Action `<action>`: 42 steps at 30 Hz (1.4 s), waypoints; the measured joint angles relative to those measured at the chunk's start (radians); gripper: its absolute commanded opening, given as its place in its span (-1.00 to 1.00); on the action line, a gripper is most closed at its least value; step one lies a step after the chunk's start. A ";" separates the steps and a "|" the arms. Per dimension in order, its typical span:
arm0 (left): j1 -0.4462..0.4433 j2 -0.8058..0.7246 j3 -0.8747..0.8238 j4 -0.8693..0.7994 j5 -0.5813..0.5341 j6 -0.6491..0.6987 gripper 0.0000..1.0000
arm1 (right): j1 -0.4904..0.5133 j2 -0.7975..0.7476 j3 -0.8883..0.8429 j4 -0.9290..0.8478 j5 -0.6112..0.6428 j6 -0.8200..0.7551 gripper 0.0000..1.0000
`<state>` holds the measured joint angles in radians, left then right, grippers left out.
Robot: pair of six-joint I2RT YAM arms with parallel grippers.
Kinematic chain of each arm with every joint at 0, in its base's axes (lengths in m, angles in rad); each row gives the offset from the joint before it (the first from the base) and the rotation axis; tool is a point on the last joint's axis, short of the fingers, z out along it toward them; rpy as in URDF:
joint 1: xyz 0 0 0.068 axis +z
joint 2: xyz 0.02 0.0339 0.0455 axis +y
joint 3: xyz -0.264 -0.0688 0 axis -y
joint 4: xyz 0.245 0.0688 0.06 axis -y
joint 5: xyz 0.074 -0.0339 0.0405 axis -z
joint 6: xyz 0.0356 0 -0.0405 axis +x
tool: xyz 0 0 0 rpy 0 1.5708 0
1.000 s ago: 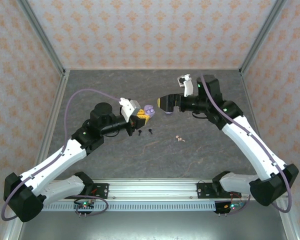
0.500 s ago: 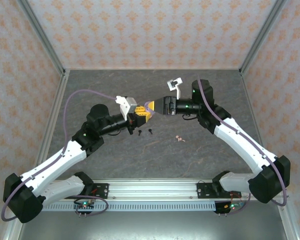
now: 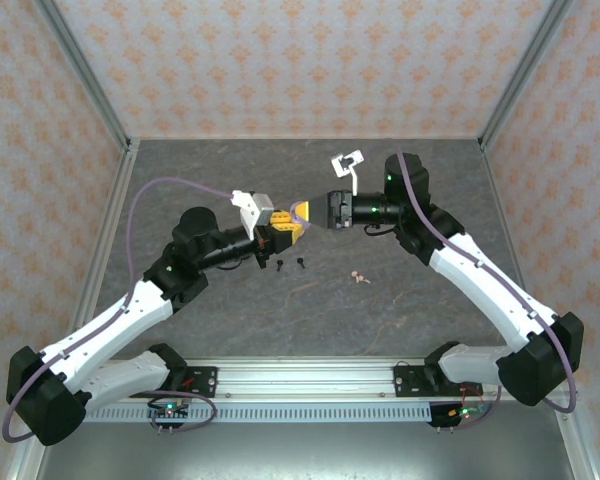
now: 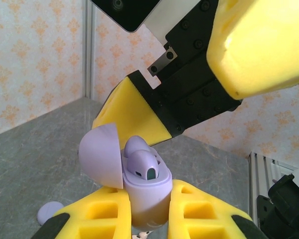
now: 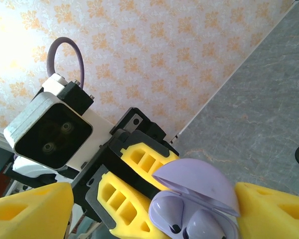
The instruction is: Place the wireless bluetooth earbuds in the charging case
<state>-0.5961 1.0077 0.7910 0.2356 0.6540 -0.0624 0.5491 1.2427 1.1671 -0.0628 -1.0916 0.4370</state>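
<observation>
grey stone-patterned table [image 3: 310,320]. left arm [image 3: 130,310] and right arm [image 3: 480,278] both reach in toward mid-table, and their tips meet above the surface.

left gripper [image 3: 291,229]: yellow fingers [image 4: 199,214] clamped on the base of a lilac charging case [image 4: 147,191], one finger on each side. the case is upright and held off the table.

right gripper [image 3: 316,211]: jaws apart, straddling the same case from the opposite side. in the left wrist view one of its fingers sits just behind the open lid [image 4: 100,155]; the other is well above and off to the side. contact with the case: cannot tell.

lid: hinged open, tilted back.

lilac earbuds [image 4: 139,160]: two seated side by side in the case wells, rounded tops standing above the rim. they lie between the right gripper's spread fingers and above the left gripper's grip.

on the table below the grippers: black earbuds [image 3: 302,263], a pair, a little apart from each other. pink earbuds [image 3: 359,277] lie further toward the right arm's side.
</observation>
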 measured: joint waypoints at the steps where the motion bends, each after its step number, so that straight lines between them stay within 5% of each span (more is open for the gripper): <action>1: 0.000 0.000 0.000 -0.002 0.000 0.001 -1.00 | 0.000 -0.002 0.000 -0.004 0.002 -0.008 0.66; 15: 0.000 0.008 0.014 -0.055 0.002 0.010 -1.00 | 0.000 -0.116 0.002 -0.068 0.074 -0.124 0.71; 24: 0.019 0.070 0.027 -0.092 -0.092 -0.031 -1.00 | -0.077 -0.101 0.053 -0.347 0.357 -0.195 0.94; 33: 0.188 0.400 0.081 -0.101 -0.117 -0.231 -1.00 | -0.109 -0.119 -0.052 -0.415 0.624 -0.136 0.98; 42: 0.203 0.882 0.493 -0.231 -0.030 -0.376 -1.00 | -0.109 -0.122 -0.119 -0.421 0.680 -0.089 0.98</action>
<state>-0.3931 1.8896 1.2839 0.0044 0.6239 -0.4381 0.4397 1.1210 1.0481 -0.4839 -0.4118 0.3477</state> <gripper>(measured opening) 0.152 0.991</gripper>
